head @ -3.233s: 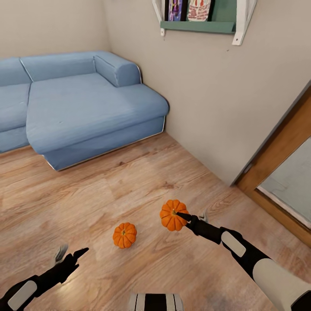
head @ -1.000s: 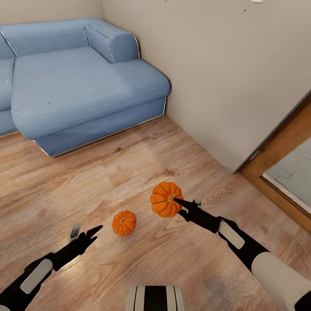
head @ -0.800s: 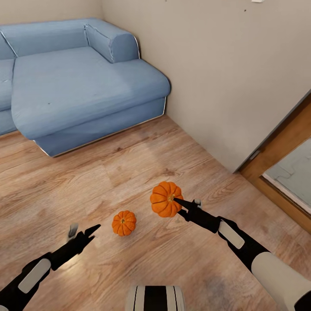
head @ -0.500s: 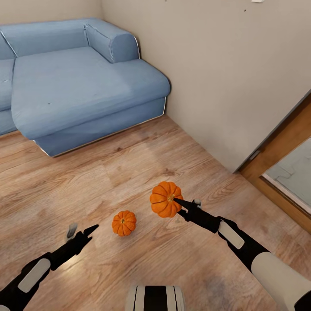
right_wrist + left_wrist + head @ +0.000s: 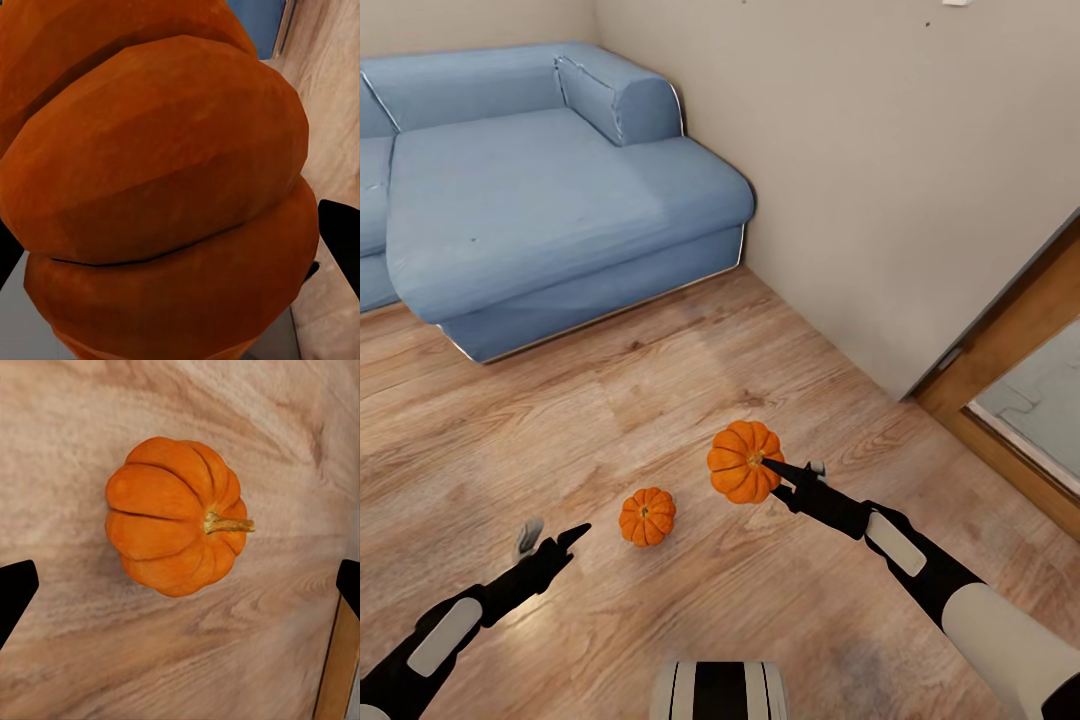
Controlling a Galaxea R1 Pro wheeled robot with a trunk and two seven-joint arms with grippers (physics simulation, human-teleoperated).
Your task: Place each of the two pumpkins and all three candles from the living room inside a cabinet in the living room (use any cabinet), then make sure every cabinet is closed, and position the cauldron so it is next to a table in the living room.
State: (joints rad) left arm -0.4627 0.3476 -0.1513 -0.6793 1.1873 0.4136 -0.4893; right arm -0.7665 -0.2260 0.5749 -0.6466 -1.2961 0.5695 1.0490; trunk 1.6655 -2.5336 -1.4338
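Right fingers [image 5: 785,478] clamp one pumpkin [image 5: 743,461]; spread left fingers [image 5: 550,535] flank the other pumpkin [image 5: 174,526].

We lose the sofa [image 5: 510,200] past the head view's edge — and the held pumpkin [image 5: 157,187] overflows the right wrist view, stem unseen.

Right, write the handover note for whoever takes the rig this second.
Right gripper: shut on one pumpkin, lifted off the floor.
Left gripper: open, empty, hovering above the second pumpkin, which lies on the wood floor near the blue sofa.
Done: one pumpkin picked up.
Left: grab the second pumpkin, put both in a cabinet, then candles, closing cabinets and the cauldron.
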